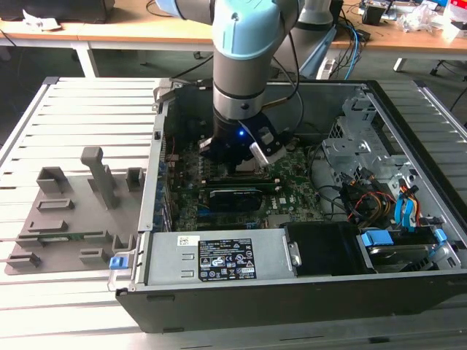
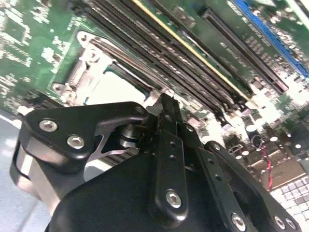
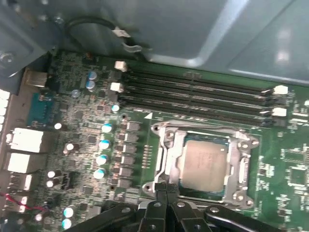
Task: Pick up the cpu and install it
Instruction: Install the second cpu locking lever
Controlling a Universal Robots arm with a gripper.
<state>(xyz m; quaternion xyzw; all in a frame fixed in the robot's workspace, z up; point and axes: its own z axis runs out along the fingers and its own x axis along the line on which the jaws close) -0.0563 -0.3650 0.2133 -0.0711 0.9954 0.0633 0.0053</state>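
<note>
While hanging deep inside the open computer case (image 1: 292, 306), arm (image 1: 244, 65) straight down over the green motherboard (image 1: 295, 193), blue light glowing at the wrist.

Over to the first wrist view: cpu (image 3: 205, 164) lying flat in the socket frame (image 3: 166, 145), silvery top plate up, metal frame on all four sides. Seated, by the look of it. Gripper (image 3: 166, 187) right at the frame's edge, just beside the cpu. Fingers (image 3: 155, 205) pinched together, closed on nothing. Touching the frame or a hair above it? Cannot tell.

Beyond the socket, four long black memory slots (image 3: 193, 92) running side by side, white clips at their ends. Off to one side, a scatter of small capacitors (image 3: 104, 144) with teal tops beside a column of dark square parts.

From the second wrist view, same story from behind: black fingers tight together, tips over the socket's edge, cpu a pale glare patch just past them, memory slots slanting away across the board.

Back out on the exterior view: labelled power supply (image 1: 219, 259) against the case's near wall, blue drive tabs (image 1: 379, 238) on the exterior view's right. Outside the case, on the exterior view's left, grey fixture plate (image 1: 69, 222) with its blocks and posts, resting on the slatted table (image 1: 80, 109), well apart from the gripper.
</note>
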